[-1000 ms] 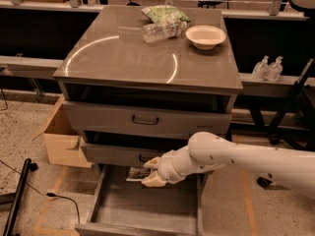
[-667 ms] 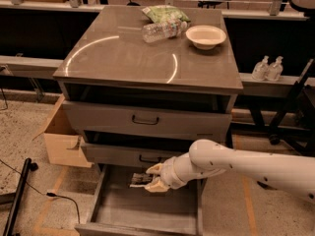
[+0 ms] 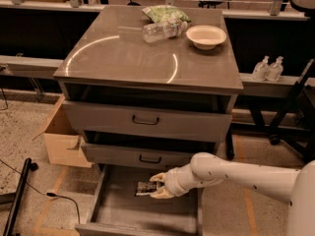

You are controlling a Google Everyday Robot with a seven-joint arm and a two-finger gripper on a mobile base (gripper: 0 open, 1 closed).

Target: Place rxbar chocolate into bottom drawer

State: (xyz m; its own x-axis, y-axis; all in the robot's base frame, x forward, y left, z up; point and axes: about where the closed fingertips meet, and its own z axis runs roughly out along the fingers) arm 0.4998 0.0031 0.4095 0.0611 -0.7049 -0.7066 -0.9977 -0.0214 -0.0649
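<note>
The rxbar chocolate (image 3: 143, 188), a small dark bar with pale markings, is low inside the open bottom drawer (image 3: 142, 215), near its back. My gripper (image 3: 156, 186) reaches in from the right, just below the middle drawer's front. Its pale fingers (image 3: 158, 178) sit above and below the bar's right end and are closed on it. The drawer's grey floor in front of the bar is bare. I cannot tell whether the bar touches the floor.
The top drawer (image 3: 145, 121) and middle drawer (image 3: 147, 158) stand slightly pulled out. A green snack bag (image 3: 165, 13), a clear bottle (image 3: 162, 29) and a white bowl (image 3: 206, 36) are on the cabinet top. A cardboard box (image 3: 61, 141) stands left of the cabinet.
My gripper has moved down and a little to the right with the bar, from just under the middle drawer's front deeper into the bottom drawer.
</note>
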